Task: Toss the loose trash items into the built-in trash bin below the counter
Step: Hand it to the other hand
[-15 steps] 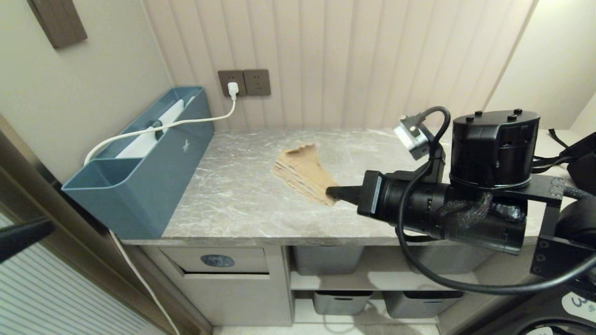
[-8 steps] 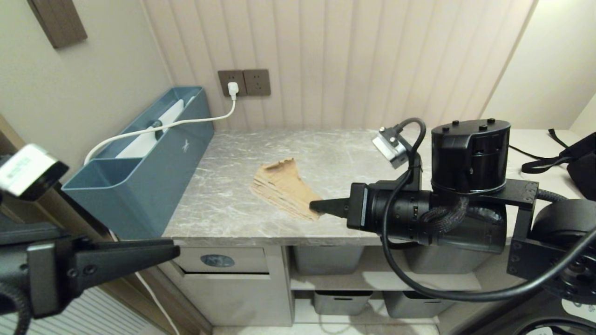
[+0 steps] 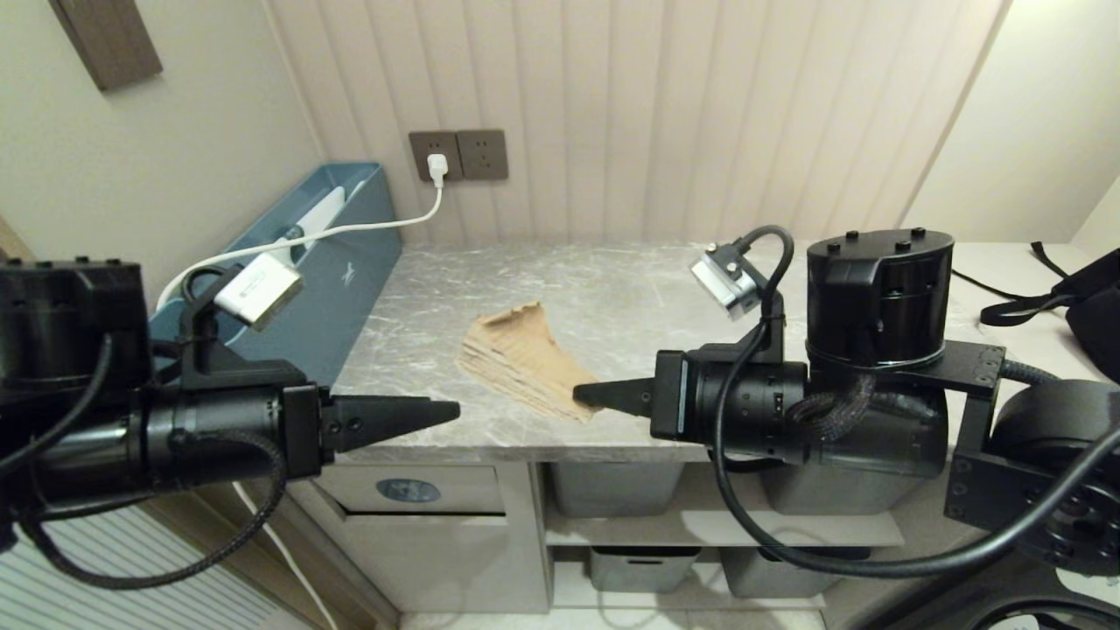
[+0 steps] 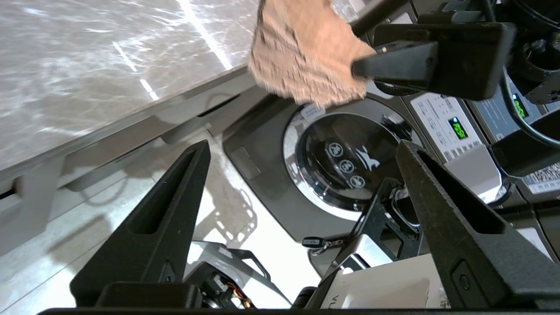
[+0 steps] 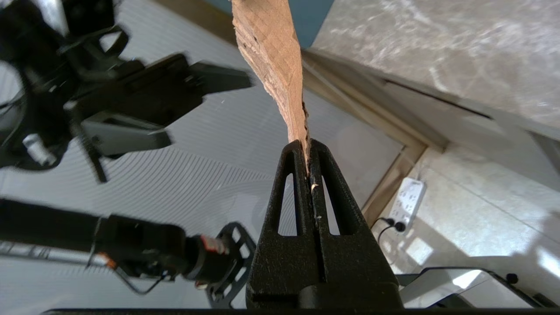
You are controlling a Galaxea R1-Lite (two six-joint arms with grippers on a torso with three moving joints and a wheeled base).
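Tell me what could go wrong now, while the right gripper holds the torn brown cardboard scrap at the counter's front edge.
1. The right gripper pinches the torn brown cardboard scrap only at one thin corner, so it may slip out.
2. The open left gripper points at the scrap; the two arms might collide.
3. The beige bin flap with the blue sticker looks shut, so a drop may miss.

Torn brown cardboard scrap (image 3: 523, 360): ridged, tapering, held edge-up off the grey marble desk (image 3: 612, 289). Bin flap (image 3: 411, 491) with blue oval sticker below, shut.

Printed labels and a lit green display in the left wrist view.
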